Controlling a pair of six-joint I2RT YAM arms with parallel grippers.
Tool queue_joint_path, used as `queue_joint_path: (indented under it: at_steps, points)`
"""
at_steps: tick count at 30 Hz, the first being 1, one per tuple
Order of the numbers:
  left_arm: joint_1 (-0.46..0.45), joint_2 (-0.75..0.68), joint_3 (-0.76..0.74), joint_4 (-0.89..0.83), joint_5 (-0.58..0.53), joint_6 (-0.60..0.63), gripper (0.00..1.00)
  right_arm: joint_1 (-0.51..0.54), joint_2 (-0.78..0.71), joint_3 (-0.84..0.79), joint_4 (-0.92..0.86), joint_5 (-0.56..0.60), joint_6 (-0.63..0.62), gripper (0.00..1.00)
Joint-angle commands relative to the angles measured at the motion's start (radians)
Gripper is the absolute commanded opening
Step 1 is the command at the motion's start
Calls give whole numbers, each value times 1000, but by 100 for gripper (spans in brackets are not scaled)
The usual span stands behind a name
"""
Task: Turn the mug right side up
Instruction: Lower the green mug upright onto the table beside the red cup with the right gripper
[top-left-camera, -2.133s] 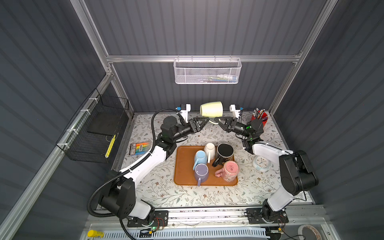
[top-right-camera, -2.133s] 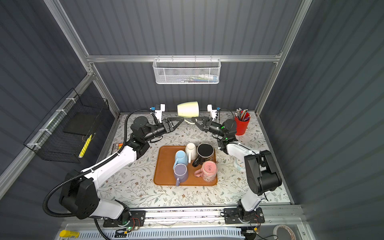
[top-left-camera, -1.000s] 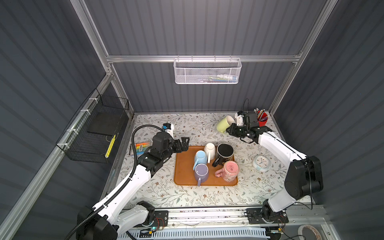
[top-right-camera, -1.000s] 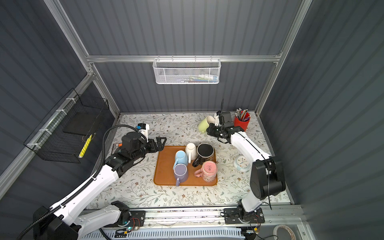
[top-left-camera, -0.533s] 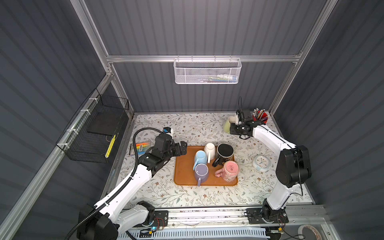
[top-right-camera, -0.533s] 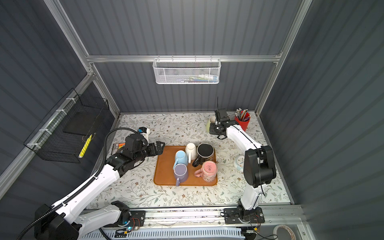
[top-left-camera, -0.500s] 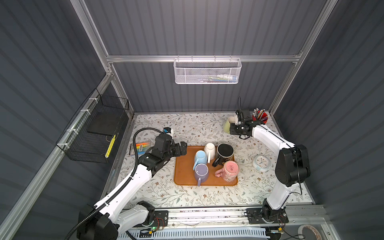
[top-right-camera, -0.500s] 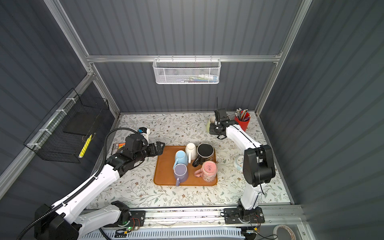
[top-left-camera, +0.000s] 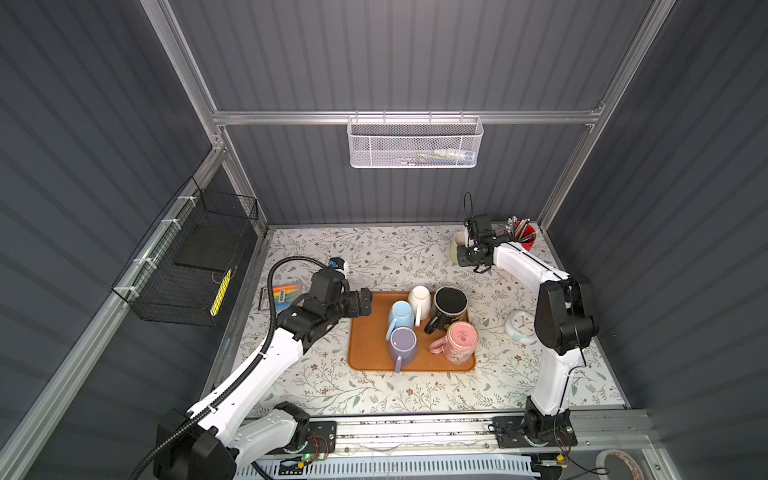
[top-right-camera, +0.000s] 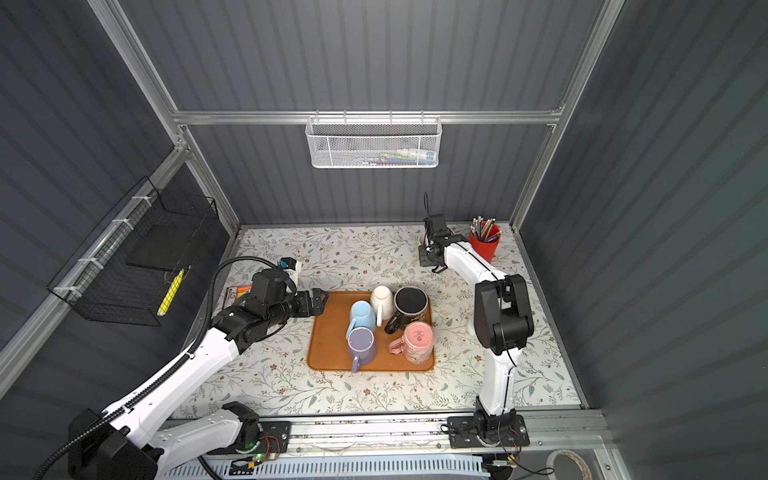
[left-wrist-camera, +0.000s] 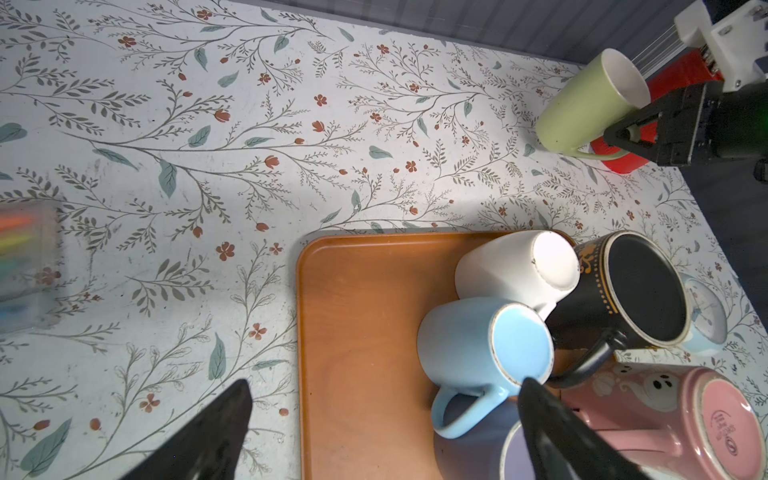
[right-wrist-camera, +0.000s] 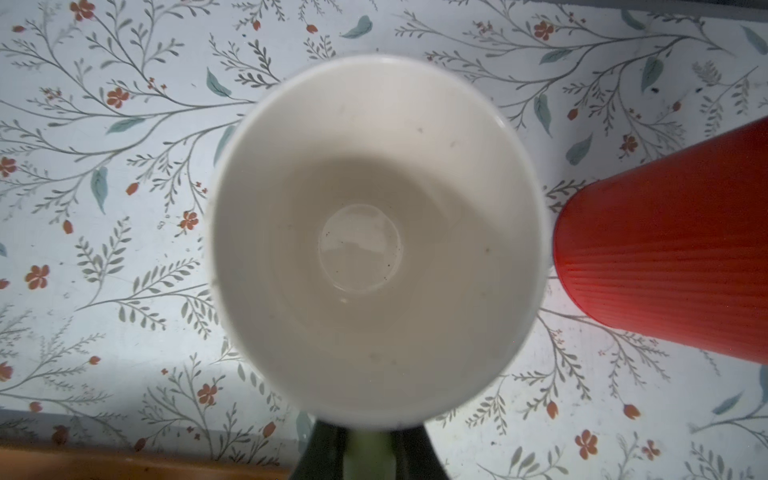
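The pale green mug (top-left-camera: 456, 244) (top-right-camera: 422, 239) stands mouth up at the back right of the table, and its white inside fills the right wrist view (right-wrist-camera: 374, 241). My right gripper (top-left-camera: 467, 254) (right-wrist-camera: 370, 453) is shut on the mug's green handle, also seen in the left wrist view (left-wrist-camera: 631, 137) beside the mug (left-wrist-camera: 582, 108). Whether the mug's base touches the table I cannot tell. My left gripper (top-left-camera: 365, 303) (top-right-camera: 318, 302) (left-wrist-camera: 382, 386) hangs open and empty over the left edge of the orange tray (top-left-camera: 370, 349) (left-wrist-camera: 353, 311).
On the tray sit several mugs: white (top-left-camera: 419, 297), black (top-left-camera: 449, 303), blue (top-left-camera: 401, 313), purple (top-left-camera: 402, 343), pink (top-left-camera: 461, 338). A red pen cup (top-left-camera: 524, 239) (right-wrist-camera: 665, 257) stands close beside the green mug. A small white clock (top-left-camera: 521, 326) and a crayon box (top-left-camera: 282, 295) lie on the table.
Over the last two seconds the right arm carried the green mug back toward the red pen cup and brought it mouth up. The left gripper moved down from near the green mug to the tray's left edge and opened wider.
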Motion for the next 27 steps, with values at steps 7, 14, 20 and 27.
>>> queue_joint_path:
  at_steps: [7, 14, 20, 27]
  points:
    - [6, 26, 36, -38, 8, 40, 100, -23, 30, 54, 45, 43, -28, 0]
    - [6, 36, 32, -21, 44, 44, 100, -25, 50, 54, 43, 40, -32, 0]
    - [6, 39, 29, -25, 50, 51, 100, -27, 69, 63, 39, 37, -32, 0]
    - [6, 43, 30, -20, 61, 56, 100, -28, 92, 69, 30, 32, -27, 8]
